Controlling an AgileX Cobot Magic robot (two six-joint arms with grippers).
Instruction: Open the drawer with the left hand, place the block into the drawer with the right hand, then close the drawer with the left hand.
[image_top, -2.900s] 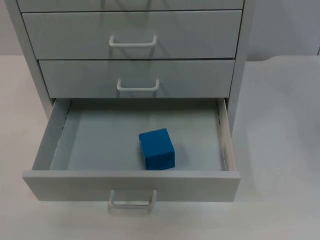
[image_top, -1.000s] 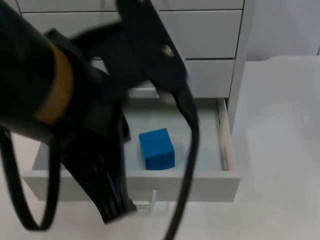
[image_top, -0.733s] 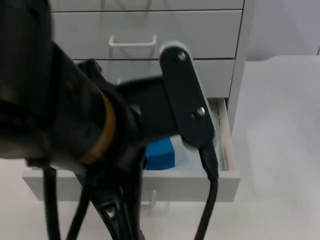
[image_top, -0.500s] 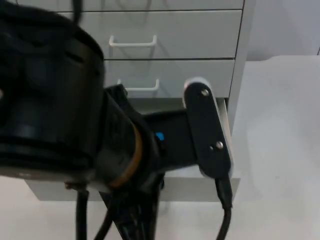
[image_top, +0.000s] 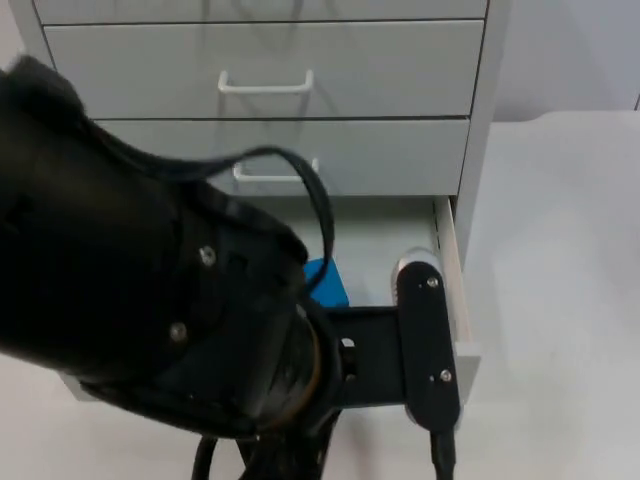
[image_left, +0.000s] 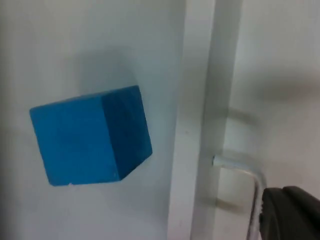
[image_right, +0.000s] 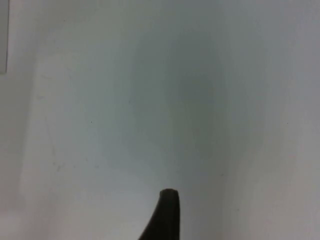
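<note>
Cabinet (image_top: 300, 90): it is standing at the far side of the table (image_top: 560, 250), its two upper drawers sitting shut with white handles.
Left arm (image_top: 150, 320): it is looming over the near left of the open drawer, hiding most of the drawer's front.
Drawer (image_top: 447, 270): the bottom one is standing pulled out toward me; its right wall and a strip of its floor are showing past the arm.
Block (image_top: 330, 285): the blue cube is resting on the drawer floor, just behind the front panel, peeking out from under the arm; the left wrist view is showing it (image_left: 90, 135) close to the inner side of the front.
Handle (image_left: 245, 175): the drawer's white pull is sticking out from the front panel.
Left gripper (image_left: 290, 212): one black fingertip is hovering just beside the handle; I cannot tell how wide the claw is.
Right gripper (image_right: 165, 215): it is waiting over bare table; its spread I cannot tell either.
</note>
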